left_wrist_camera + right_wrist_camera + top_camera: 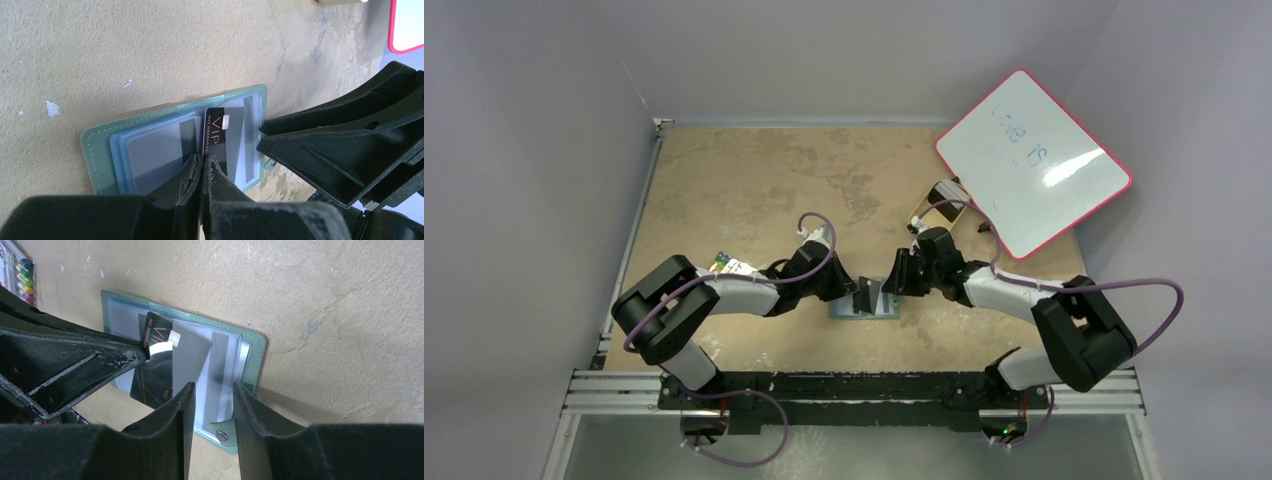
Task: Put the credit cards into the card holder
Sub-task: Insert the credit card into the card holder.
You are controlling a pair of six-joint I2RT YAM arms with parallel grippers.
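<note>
In the lower centre of the left wrist view, the left gripper (202,167) has its fingers pinched tight on one edge of the black card (223,135). The card stands tilted over the middle of the open green wallet (97,147), which lies flat on the table (100,50). At the bottom of its own view the right gripper (212,412) stands partly open astride the wallet's clear sleeves (227,355), clamping nothing that I can see. The likely trouble is that the card's edge misses the sleeve mouth and shoves the unpinned wallet along, or that the card twists out of so slim a grip.
</note>
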